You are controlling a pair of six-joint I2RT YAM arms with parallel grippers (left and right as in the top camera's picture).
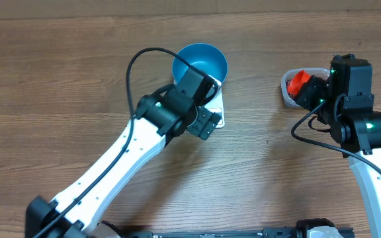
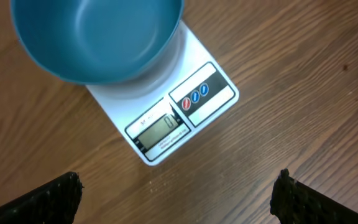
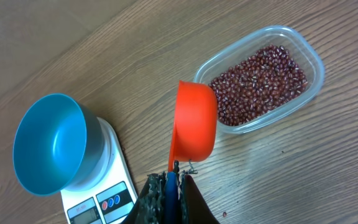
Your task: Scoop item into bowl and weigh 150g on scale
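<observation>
We see a brown wood-grain worktop, its grain running from side to side. Two things rest directly on it: a flat white scale near the middle, set square to the grain, and a clear tub well apart from it toward the right. A few tiny dark specks dot the wood near the tub.

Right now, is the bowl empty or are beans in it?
Empty. The bowl shows a bare blue inside in the right wrist view; the beans in view lie in the tub.
</observation>
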